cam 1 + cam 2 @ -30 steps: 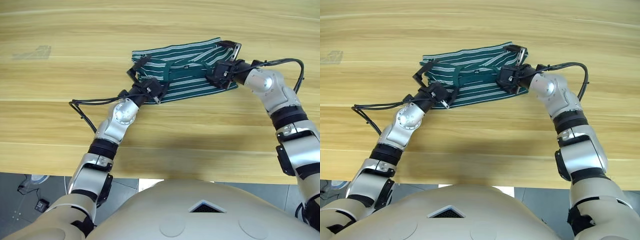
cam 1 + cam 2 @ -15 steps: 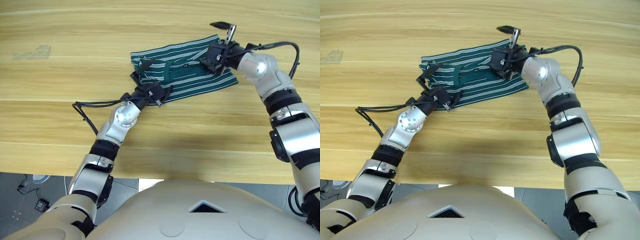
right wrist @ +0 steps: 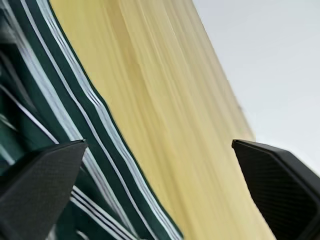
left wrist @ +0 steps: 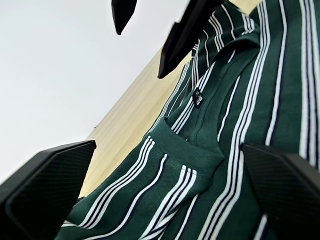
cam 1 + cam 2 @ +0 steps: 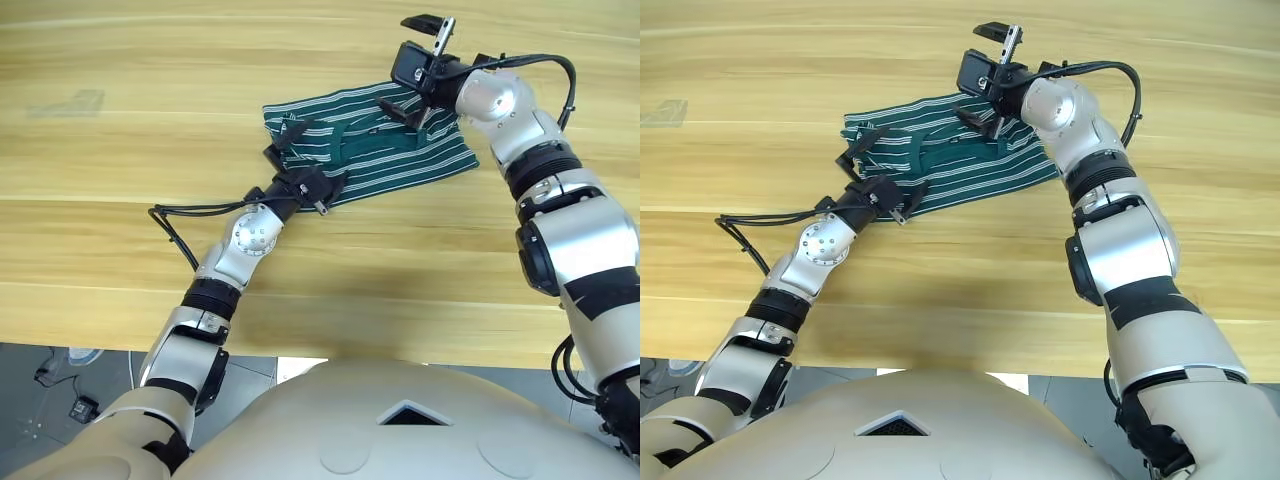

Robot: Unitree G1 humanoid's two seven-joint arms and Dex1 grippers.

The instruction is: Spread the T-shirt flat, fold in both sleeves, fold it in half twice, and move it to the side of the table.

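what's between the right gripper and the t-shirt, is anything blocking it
Nothing visible is. The right gripper hangs open over the far right corner of the T-shirt, which lies on the table, and no other object sits between them.

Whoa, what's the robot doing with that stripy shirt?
It's folding a green striped T-shirt on the wooden table. The shirt lies folded into a compact rectangle. The left gripper sits open over its near left part; the right gripper hangs open above the far right corner, holding nothing.

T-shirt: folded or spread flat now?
Folded, at least partly: the T-shirt lies as a compact striped rectangle, no sleeves sticking out, layers overlapping.
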